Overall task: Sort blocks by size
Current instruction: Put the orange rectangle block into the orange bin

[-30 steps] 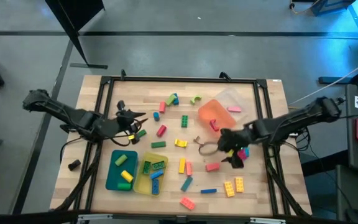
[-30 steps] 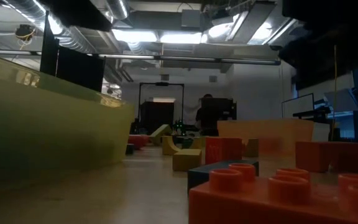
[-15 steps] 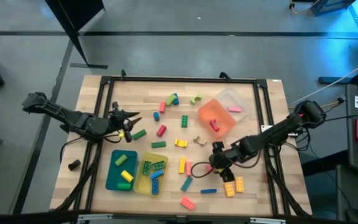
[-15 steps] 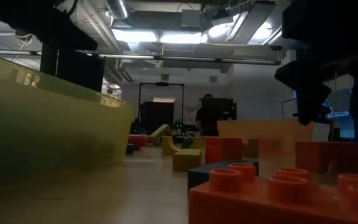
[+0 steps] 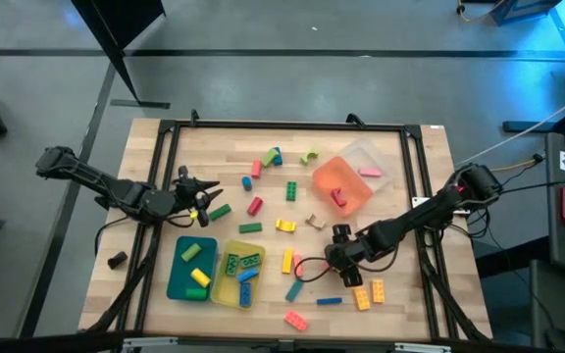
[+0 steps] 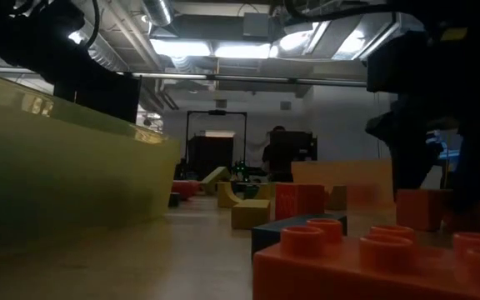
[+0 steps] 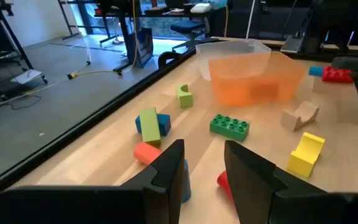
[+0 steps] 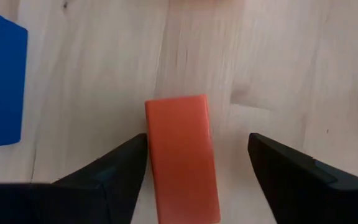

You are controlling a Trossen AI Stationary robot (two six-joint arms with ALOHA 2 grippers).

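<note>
Right gripper (image 8: 197, 155) is down at the table, near-right of centre, fingers spread around a red block (image 8: 182, 158) but not yet clamped; one finger is touching or almost touching its side. Step in hand: picking this block. Next, I'd say: close squarely on its sides, lift, carry to the matching tray. Left gripper (image 7: 201, 168) hovers at the left, narrowly parted, holding nothing.

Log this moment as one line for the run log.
phase: reaching | right tool: open, straddling red-orange block, not closed on it | left tool: hovering at table's left, empty | blocks mostly unsorted
</note>
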